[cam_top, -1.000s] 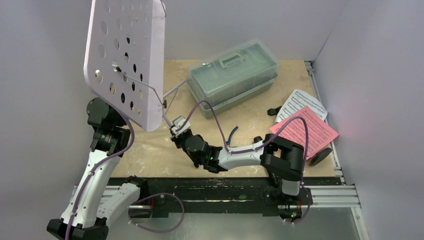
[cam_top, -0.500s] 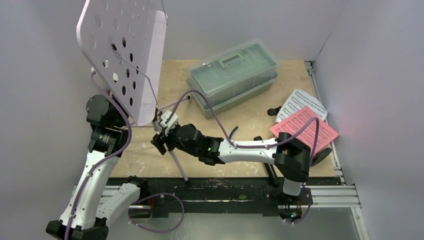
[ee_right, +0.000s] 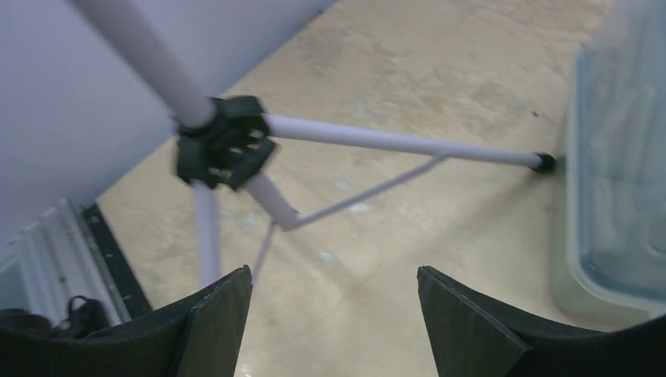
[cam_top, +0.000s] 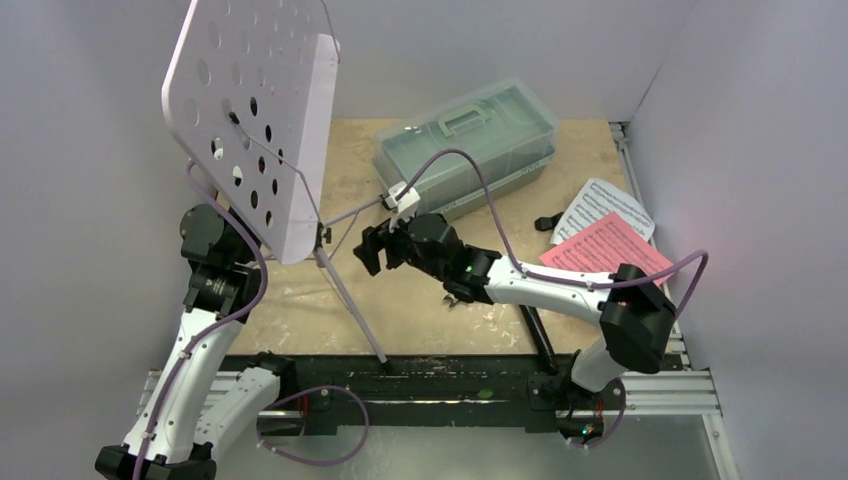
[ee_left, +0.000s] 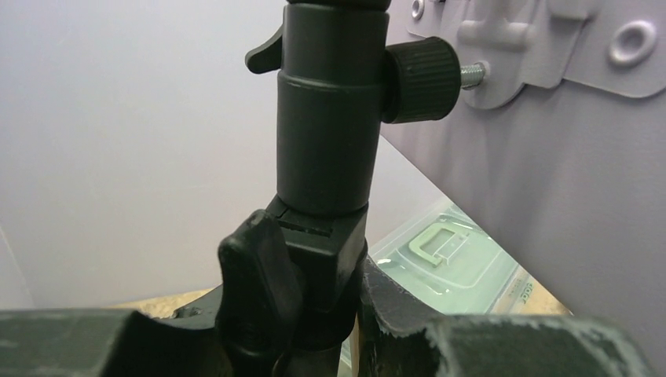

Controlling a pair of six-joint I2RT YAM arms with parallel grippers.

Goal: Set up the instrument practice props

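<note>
The pale lilac perforated music stand (cam_top: 250, 120) stands tilted at the left, its tripod legs (cam_top: 350, 300) spread on the board. My left gripper (ee_left: 318, 314) is shut on the black clamp collar (ee_left: 326, 259) of the stand's pole, just under the plate (ee_left: 550, 157); the plate hides it from above. My right gripper (cam_top: 370, 250) hangs open beside the legs with nothing between its fingers. From the right wrist, the black leg hub (ee_right: 224, 149) lies ahead of the gripper (ee_right: 334, 314). A pink sheet (cam_top: 605, 252) overlaps a white sheet (cam_top: 605, 205) at the right.
The translucent green lidded toolbox (cam_top: 465, 150) sits at the back centre, close to one leg tip (ee_right: 542, 162). A black rod (cam_top: 537, 335) lies under my right arm near the front edge. A small black piece (cam_top: 545, 222) rests beside the sheets. White walls enclose the board.
My right gripper opened and let go of the tripod leg. It then drew back to the right, toward the toolbox. The leg now reaches the front edge, and the plate shifted slightly.
</note>
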